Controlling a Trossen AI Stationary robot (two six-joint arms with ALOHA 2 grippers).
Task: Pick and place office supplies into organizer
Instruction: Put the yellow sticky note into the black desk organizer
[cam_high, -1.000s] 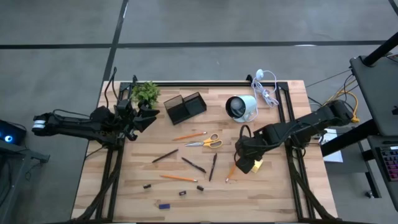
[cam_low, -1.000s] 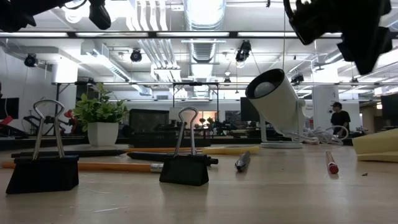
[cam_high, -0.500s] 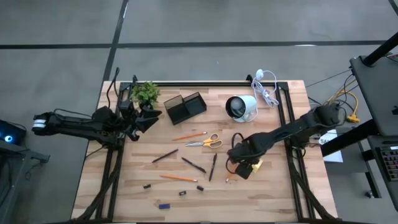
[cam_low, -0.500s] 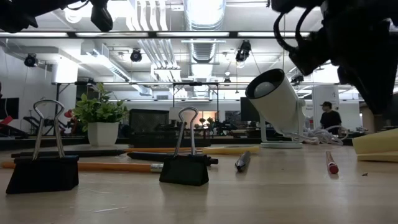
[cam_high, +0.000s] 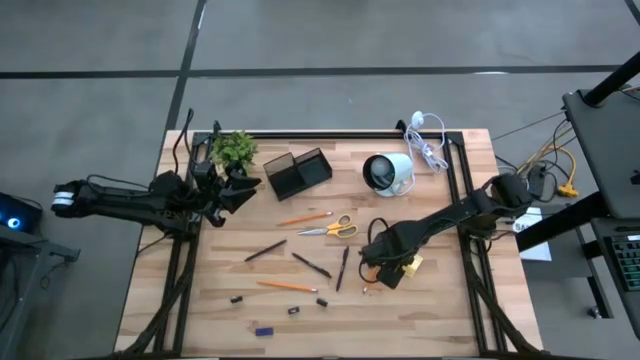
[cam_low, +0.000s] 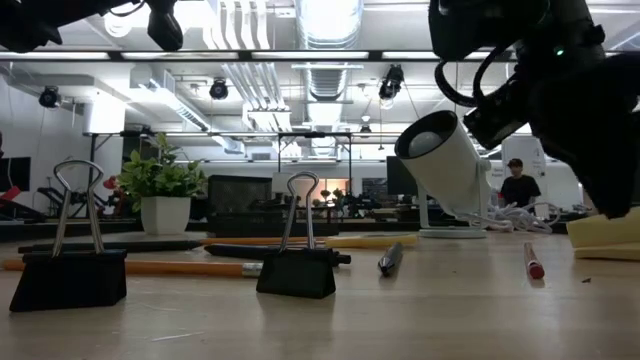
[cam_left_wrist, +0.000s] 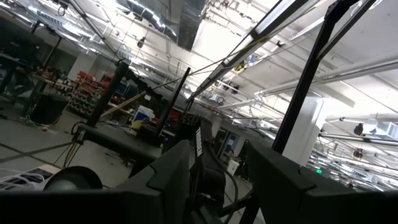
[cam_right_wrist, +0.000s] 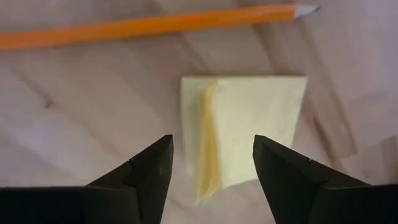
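My right pincer (cam_right_wrist: 211, 171) hangs low over the yellow sticky-note block (cam_right_wrist: 245, 127), fingers spread wide and grasping nothing; the block sits in the gap ahead of my fingertips, flat on the wooden table (cam_high: 440, 310), its top sheets lifted along one edge. Just beyond the block lies an orange pencil (cam_right_wrist: 155, 25), its long axis crossing my line of reach, sharpened tip toward the table's far side.

From above, the block (cam_high: 408, 266) lies near the table's right edge, partly under my right pincer (cam_high: 385, 268). Left of the block a dark pen (cam_high: 343, 268) runs roughly front to back. Farther left lie two more dark pens (cam_high: 265, 250) and another orange pencil (cam_high: 287, 286), both slanted. Behind the block, the scissors (cam_high: 330, 228) lie crosswise, yellow-orange handles toward the block, blades pointing left. The black organizer (cam_high: 298, 172) stands at the far side, well apart from the block.

My left pincer (cam_high: 240, 188) waits at the table's left edge, beside the organizer; it is partly open.
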